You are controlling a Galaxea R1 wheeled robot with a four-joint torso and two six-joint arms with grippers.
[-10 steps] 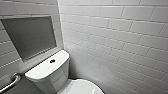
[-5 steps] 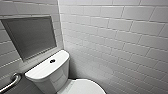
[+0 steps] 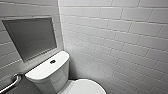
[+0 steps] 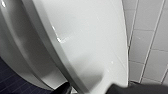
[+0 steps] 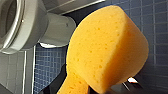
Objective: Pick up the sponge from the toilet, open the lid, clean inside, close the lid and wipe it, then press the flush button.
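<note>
The right claw (image 5: 92, 86) grasps the sponge (image 5: 107, 47). The lid (image 4: 87, 37) sits just ahead of the left claw (image 4: 91, 88); it is partly raised.

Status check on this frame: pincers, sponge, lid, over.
Right pincer shut on sponge. Left pincer at lid edge, grip unclear. Lid partly raised. No obstruction seen.

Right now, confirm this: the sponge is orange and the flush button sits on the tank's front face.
Wrong on the button: the head view shows the flush button on the tank top, not its front face. The sponge is orange.
</note>
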